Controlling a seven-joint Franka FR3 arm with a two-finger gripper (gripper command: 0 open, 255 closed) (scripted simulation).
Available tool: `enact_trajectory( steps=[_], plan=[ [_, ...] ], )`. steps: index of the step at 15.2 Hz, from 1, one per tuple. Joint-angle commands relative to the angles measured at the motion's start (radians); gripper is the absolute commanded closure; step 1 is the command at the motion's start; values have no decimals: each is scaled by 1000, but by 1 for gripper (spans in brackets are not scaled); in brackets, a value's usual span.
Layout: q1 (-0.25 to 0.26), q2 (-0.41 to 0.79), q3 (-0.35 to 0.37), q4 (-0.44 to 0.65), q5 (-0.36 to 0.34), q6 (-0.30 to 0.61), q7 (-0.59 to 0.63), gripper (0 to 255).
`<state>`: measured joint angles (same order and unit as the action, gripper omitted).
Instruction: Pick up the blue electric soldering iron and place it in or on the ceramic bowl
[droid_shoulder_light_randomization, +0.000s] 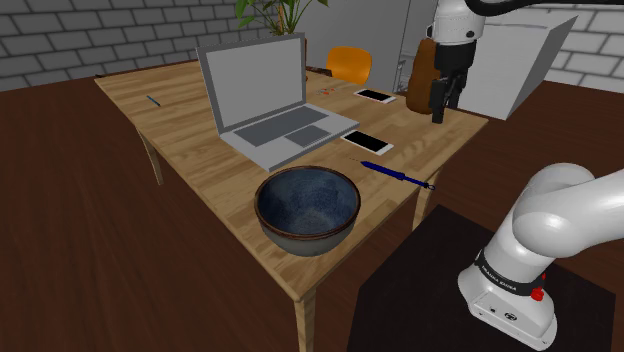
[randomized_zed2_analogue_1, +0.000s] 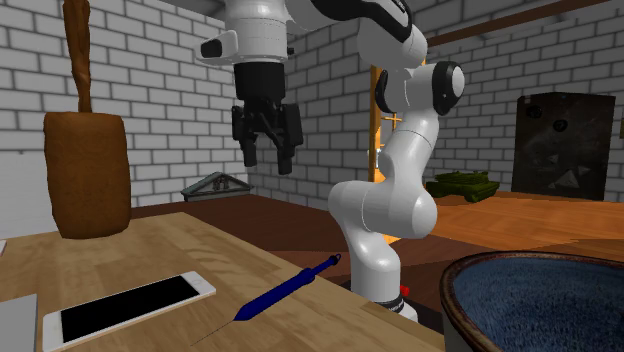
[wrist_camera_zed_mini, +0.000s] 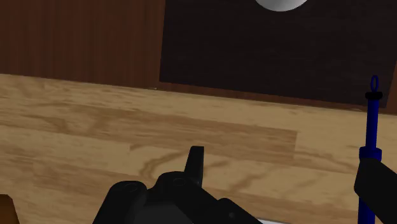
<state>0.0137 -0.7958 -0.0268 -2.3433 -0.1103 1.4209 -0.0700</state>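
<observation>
– On the worktop (droid_shoulder_light_randomization: 190, 130), near the edge that faces the stand (droid_shoulder_light_randomization: 430, 285), is that thin blue thing the soldering iron (droid_shoulder_light_randomization: 397, 175)?

– Yes. It lies flat on the wood, between the dark blue bowl (droid_shoulder_light_randomization: 305, 238) and a white-framed phone (droid_shoulder_light_randomization: 368, 142), touching neither. The second exterior view gives the same: soldering iron (randomized_zed2_analogue_1: 290, 285) close to the phone (randomized_zed2_analogue_1: 130, 305), the bowl's rim (randomized_zed2_analogue_1: 520, 262) at that view's lower right.

– And the end effector (droid_shoulder_light_randomization: 440, 100)?

– Up in the air over the worktop's far corner, well apart from the iron, which sits lower down in the shoulder view and toward its left. The end effector (randomized_zed2_analogue_1: 265, 150) hangs released, fingers spread, nothing between them.

– What does the wrist view add?

– The soldering iron (wrist_camera_zed_mini: 369, 127) runs just beside one finger (wrist_camera_zed_mini: 375, 184) of the end effector (wrist_camera_zed_mini: 283, 162), outside the gap, its lower part hidden behind that finger. Bare wood lies between the two fingers.

– Anything else nearby?

– An open grey laptop (droid_shoulder_light_randomization: 265, 100) beyond the bowl, a second phone (droid_shoulder_light_randomization: 375, 96) farther back, and a brown block (randomized_zed2_analogue_1: 88, 170) with a tall handle just behind the end effector.
</observation>
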Motion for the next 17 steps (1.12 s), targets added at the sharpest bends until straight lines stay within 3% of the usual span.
enact_trajectory(
  steps=[1,13,17],
  plan=[
    [0,0,0,0,0,0,0,0],
    [120,132,47,-169,236,375,39,0],
    [131,148,55,-212,255,439,37,0]
  ],
)
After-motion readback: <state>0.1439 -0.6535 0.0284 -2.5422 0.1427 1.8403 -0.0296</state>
